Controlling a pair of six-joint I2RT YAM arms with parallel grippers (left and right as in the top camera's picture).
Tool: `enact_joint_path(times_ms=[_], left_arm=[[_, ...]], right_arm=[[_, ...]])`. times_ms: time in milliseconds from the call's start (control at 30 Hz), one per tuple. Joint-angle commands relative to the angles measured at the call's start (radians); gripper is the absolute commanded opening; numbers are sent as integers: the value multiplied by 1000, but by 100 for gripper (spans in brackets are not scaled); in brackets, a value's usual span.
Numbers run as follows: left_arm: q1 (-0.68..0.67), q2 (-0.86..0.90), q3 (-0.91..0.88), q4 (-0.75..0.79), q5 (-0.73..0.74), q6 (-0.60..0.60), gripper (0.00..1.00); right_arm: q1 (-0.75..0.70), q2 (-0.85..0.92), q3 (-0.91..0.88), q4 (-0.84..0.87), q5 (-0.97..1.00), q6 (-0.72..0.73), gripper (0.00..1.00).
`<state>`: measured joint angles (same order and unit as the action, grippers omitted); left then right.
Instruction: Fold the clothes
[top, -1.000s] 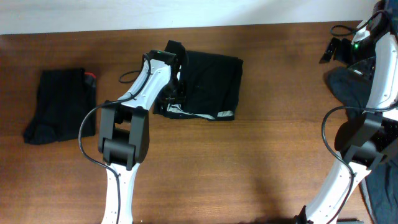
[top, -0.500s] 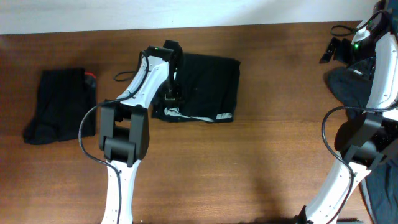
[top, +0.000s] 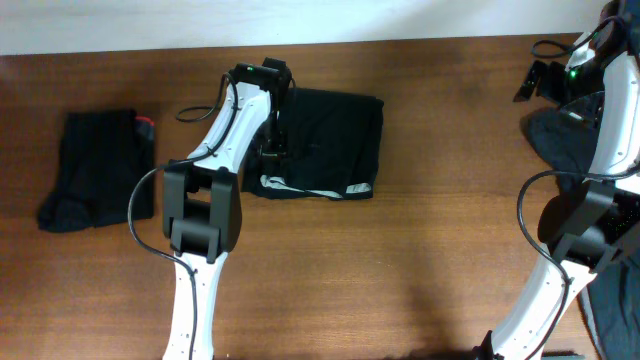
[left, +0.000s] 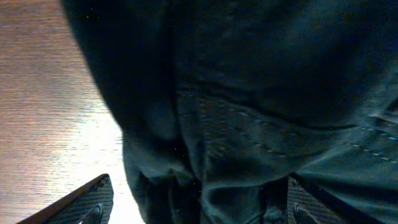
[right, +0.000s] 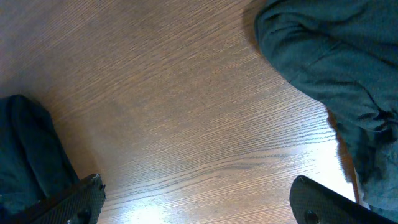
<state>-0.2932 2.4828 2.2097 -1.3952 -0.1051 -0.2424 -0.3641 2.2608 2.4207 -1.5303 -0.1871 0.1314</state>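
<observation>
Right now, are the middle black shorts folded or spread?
Folded: the black shorts lie as a compact rectangle, pale waistband along one edge.

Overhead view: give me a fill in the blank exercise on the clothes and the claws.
The left claw hangs over one edge of the folded ___ shorts.
The other folded garment carries a small ___ tag.
The right claw is ___, with only bare table between its fingers.
Missing: black; red; open.
</observation>
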Motion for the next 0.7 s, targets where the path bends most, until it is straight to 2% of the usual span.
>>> enact_joint_path(times_ms=[0, 233, 267, 400, 667], left_arm=[[22, 19, 17, -8, 2, 38, 87], [39, 19, 16, 9, 58, 39, 87], [39, 19, 15, 13, 57, 39, 92], [39, 20, -6, 35, 58, 39, 93], [39, 21, -126, 121, 92, 39, 94]], right_arm=[[-3, 3, 1, -2, 8, 1, 99], [-3, 3, 1, -2, 8, 1, 99], [-3, 3, 1, -2, 8, 1, 99], [-3, 3, 1, -2, 8, 1, 99], [-3, 3, 1, -2, 8, 1, 99]])
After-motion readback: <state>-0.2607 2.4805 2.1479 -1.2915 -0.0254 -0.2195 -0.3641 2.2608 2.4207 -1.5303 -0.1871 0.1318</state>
